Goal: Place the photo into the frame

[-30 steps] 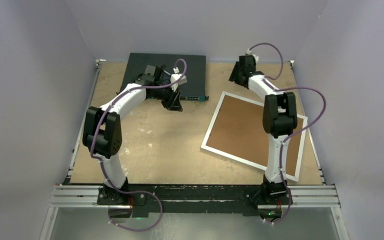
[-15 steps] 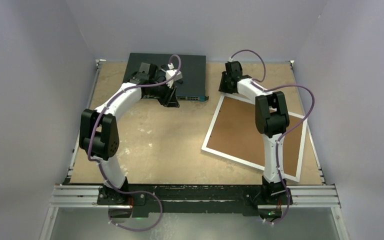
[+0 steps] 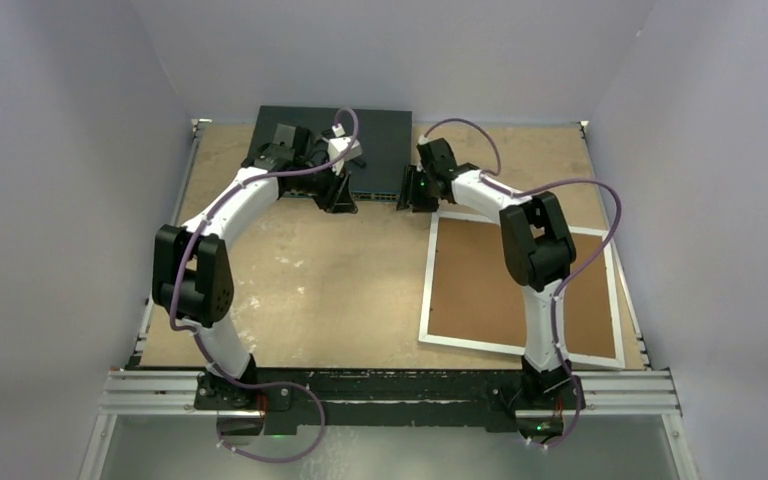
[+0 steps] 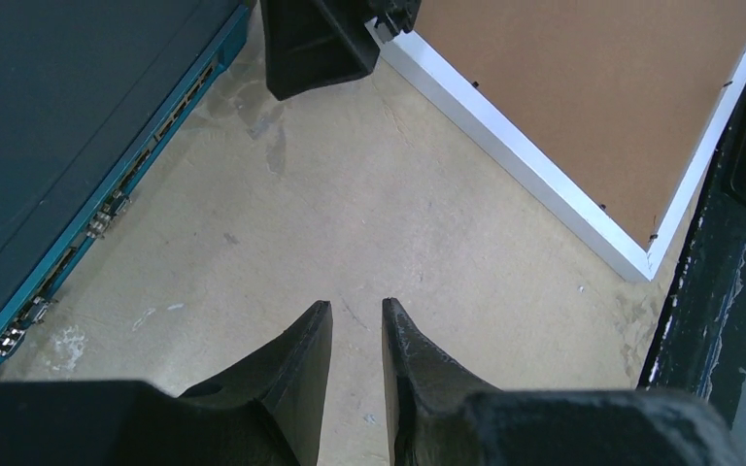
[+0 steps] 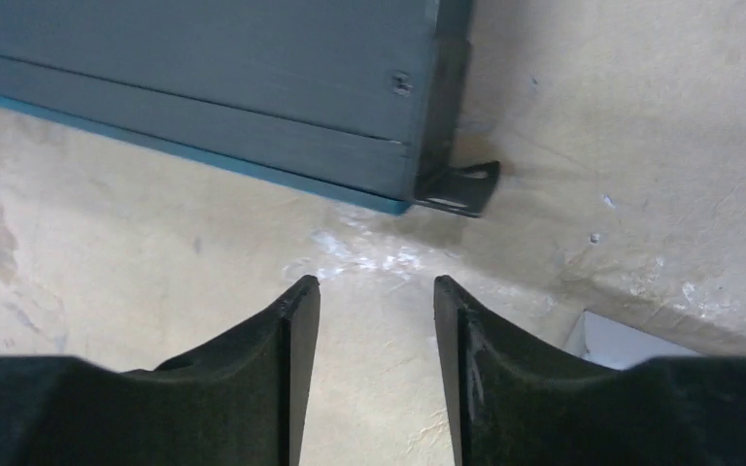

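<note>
Your frame (image 3: 430, 280) lies flat on the right side of the surface (image 3: 330, 290). It is back side up, so you see the brown board (image 3: 480, 280) inside its thin white edge. I cannot see the photo in any view, so I cannot tell where it is. It may be under that board.

The right tool (image 5: 377, 286) hangs low at the far left corner of the frame, just beside the near right corner of the dark box (image 3: 385, 140). Its fingers are spread and hold nothing. I think it sits there to nudge or catch that corner.

The left tool (image 4: 356, 309) hovers by the front of the dark box. Its fingers are only a little apart, with nothing between them.

Watch the edges. The box is very close to the frame's far corner, and the frame's near edge is close to the black rail (image 3: 410, 385). The big open room is in the middle, left of the frame.
</note>
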Controlling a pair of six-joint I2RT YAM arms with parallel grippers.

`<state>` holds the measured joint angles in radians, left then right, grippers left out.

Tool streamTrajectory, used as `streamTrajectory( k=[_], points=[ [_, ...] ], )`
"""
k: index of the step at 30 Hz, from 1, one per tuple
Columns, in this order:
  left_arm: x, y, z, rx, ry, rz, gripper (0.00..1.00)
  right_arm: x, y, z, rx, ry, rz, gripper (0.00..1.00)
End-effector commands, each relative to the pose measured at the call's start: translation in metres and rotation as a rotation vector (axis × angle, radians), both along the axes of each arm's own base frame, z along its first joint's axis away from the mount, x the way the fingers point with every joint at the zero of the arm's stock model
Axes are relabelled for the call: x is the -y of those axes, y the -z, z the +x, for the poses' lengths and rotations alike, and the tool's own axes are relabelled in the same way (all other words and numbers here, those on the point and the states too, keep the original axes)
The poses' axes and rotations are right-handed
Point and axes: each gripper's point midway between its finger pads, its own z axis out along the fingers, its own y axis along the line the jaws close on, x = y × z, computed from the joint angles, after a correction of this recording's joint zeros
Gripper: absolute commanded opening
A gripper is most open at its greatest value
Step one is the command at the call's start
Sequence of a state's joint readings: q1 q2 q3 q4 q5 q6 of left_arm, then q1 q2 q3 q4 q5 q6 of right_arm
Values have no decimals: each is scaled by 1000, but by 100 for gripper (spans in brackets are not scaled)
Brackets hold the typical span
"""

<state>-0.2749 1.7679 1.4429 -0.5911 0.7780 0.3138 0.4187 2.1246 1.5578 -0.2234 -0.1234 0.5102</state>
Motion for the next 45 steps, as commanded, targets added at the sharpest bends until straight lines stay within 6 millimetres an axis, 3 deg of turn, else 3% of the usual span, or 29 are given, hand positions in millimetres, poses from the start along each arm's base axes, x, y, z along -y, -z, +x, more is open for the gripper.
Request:
streamTrajectory(
  k=[1,4,6,8,11,15,20,25,31,36,40,45],
  points=[
    [0,-17,1,44,2,-38,25,26,-83,27,145,117,-42,62],
    [1,-14,1,34,3,-39,25,119,-115,30,236,442,-231,85],
    [1,-14,1,35,5,-40,25,185,-110,10,171,639,-294,90],
    [1,-16,0,38,8,-43,26,257,-93,-22,92,834,-385,92],
    [3,-16,-1,33,17,-51,27,323,-62,-75,-29,1011,-439,94],
    [14,-7,-12,2,51,-58,28,382,-47,-129,-70,1186,-483,95],
    [55,19,-46,-34,138,-36,32,425,-52,-152,-23,1307,-476,95],
    [87,28,-69,-50,209,-23,33,444,-54,-159,-11,1374,-478,97],
    [88,29,-69,-54,210,-25,33,466,-49,-175,-9,1485,-514,97],
    [88,30,-68,-48,210,-17,33,481,-24,-194,-74,1571,-526,96],
    [88,29,-68,-48,214,-13,33,483,1,-203,-134,1580,-535,96],
    [87,32,-67,-52,215,-3,33,482,13,-199,-131,1516,-524,96]
  ],
)
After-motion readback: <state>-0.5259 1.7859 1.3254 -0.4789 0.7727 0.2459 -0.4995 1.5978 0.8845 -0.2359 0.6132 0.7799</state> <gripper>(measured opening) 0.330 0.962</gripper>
